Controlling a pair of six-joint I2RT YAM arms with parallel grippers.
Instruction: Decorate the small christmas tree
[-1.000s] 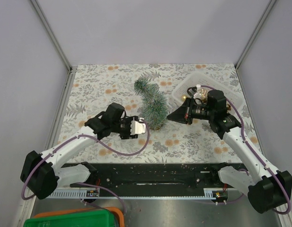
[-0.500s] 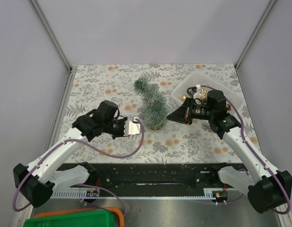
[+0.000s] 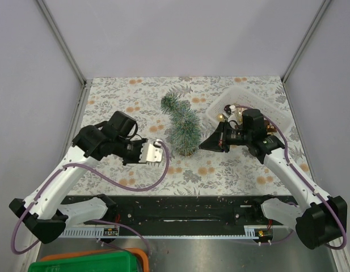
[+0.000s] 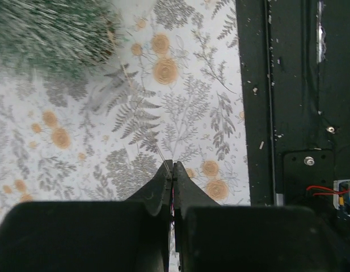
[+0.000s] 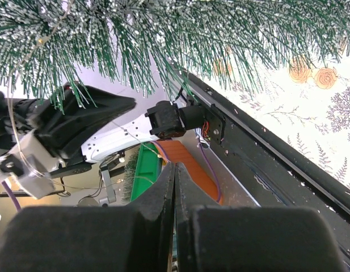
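Top external: frosted small christmas tree (image 3: 182, 128)

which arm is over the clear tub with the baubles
The right arm: its wrist hangs over the clear plastic tub, to the right of the small christmas tree. The left arm is on the tree's other side, over the fern-print cloth.

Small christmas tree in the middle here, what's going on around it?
The small christmas tree stands on the fern-print cloth. The left gripper and right gripper flank its lower part, both shut, tips pointing at it. A thin strand seems to run from the left fingertips toward the tree. Baubles sit in the clear tray behind the right arm.
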